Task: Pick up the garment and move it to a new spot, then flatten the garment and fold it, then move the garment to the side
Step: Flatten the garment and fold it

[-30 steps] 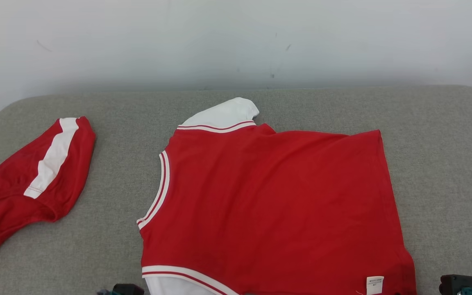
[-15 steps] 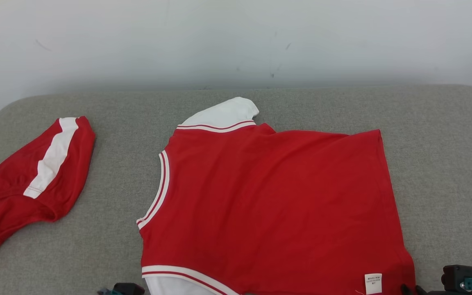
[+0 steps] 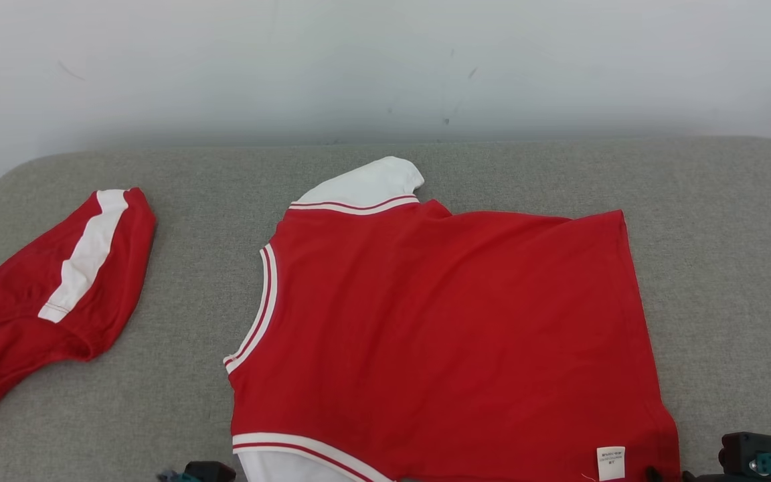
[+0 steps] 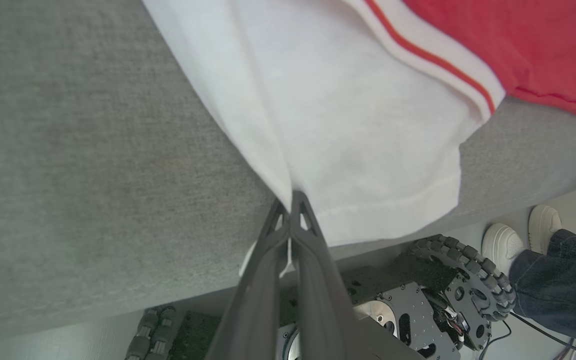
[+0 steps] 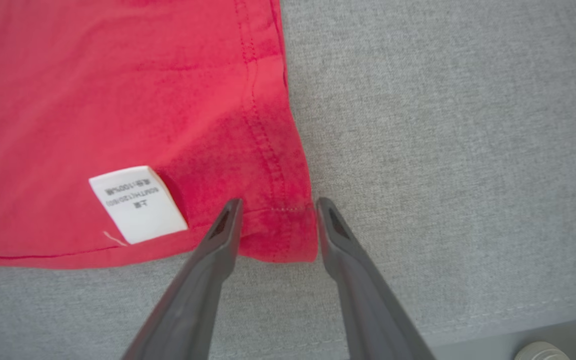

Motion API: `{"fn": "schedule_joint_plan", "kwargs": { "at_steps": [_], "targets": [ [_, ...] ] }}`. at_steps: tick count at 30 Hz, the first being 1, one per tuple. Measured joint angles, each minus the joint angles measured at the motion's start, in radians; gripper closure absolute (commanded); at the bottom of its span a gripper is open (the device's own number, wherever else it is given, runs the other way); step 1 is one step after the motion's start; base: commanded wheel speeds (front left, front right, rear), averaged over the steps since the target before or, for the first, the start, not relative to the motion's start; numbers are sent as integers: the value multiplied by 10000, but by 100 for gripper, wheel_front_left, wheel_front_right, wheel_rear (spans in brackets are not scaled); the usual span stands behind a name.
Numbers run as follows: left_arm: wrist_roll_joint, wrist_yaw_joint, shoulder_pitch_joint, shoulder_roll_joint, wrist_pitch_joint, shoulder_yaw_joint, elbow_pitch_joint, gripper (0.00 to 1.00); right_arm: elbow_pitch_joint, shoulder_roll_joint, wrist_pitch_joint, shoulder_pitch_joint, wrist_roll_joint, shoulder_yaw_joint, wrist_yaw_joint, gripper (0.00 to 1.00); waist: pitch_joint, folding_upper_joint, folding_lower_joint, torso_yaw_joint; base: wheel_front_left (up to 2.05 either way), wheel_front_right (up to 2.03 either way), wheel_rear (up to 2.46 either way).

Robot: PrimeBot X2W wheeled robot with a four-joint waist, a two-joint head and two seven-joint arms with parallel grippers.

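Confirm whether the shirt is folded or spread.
Spread, not folded: the shirt lies flat on the cushion, neckline and hem at opposite ends, a white sleeve out on each side.

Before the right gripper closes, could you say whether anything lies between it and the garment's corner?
Nothing visible does: the open right gripper straddles a corner of the garment on the grey table, and the white label lies to one side.

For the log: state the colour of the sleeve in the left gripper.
The sleeve is white; left wrist view shows it best.
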Motion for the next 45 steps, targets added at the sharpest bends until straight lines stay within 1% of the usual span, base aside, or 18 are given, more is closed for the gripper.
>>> {"fn": "schedule_joint_plan", "kwargs": {
  "at_steps": [2,5,6,8,11,13,14,16,20,21,22,23,30,36,38,39,40,45],
  "targets": [
    [-71,0,0,0,21,0,-15,100,4,58,44,4,0,4,-6,30,3,0,0,-3,0,0,0],
    [-77,0,0,-2,27,-2,-35,100,17,151,127,9,0,12,-8,49,4,0,0,-5,0,0,0],
    [-79,0,0,-2,27,-2,-40,100,21,169,171,13,0,13,-8,50,4,0,0,-6,0,0,0],
    [-102,0,0,-2,27,-2,-46,100,40,178,182,17,0,4,-10,48,5,0,0,-5,0,0,0],
    [-105,0,0,0,36,0,-56,100,48,174,224,25,-2,-90,-12,27,11,0,0,-2,0,0,0],
    [-105,0,0,0,38,0,-63,100,46,167,224,57,-6,-173,-38,16,18,0,0,0,0,0,0],
    [-105,0,0,2,38,0,-69,100,46,167,224,84,-25,-213,-38,13,22,0,0,0,0,0,0],
    [-111,0,1,12,38,0,-84,100,50,167,224,154,-82,-270,-40,13,35,0,0,-4,0,0,0],
    [-117,-2,1,17,40,0,-109,100,81,173,224,134,-82,-295,-42,21,48,0,0,-11,0,0,0],
    [-117,-2,1,19,40,0,-119,100,107,174,222,116,-82,-297,-42,26,54,0,0,-13,0,0,0],
    [-117,-2,1,19,59,0,-132,100,132,176,221,88,-81,-307,-42,38,60,0,0,-14,0,0,0],
    [-117,-2,1,21,69,-2,-151,100,169,178,221,36,-81,-316,-42,40,65,0,0,-14,0,0,0],
    [-117,-2,1,31,69,-12,-176,100,293,171,119,-271,-82,-378,-82,42,74,0,0,12,0,0,0],
    [-119,-4,1,33,71,-27,-198,100,508,196,102,-268,-82,-299,-82,36,69,0,0,66,0,0,0],
    [-119,-4,1,35,73,-29,-201,100,554,217,82,-268,-82,-276,-82,40,67,0,0,80,0,0,0],
    [-119,-4,1,36,79,-29,-203,100,568,219,81,-268,-82,-268,-82,44,65,0,0,84,0,0,0],
    [-119,-4,2,38,79,-29,-205,100,577,219,79,-268,-82,-263,-81,52,61,0,0,88,0,0,0],
    [-125,-2,14,56,79,-23,-215,100,627,228,73,-276,-82,-205,-63,67,-5,0,-2,66,0,0,0]
  ]
}}
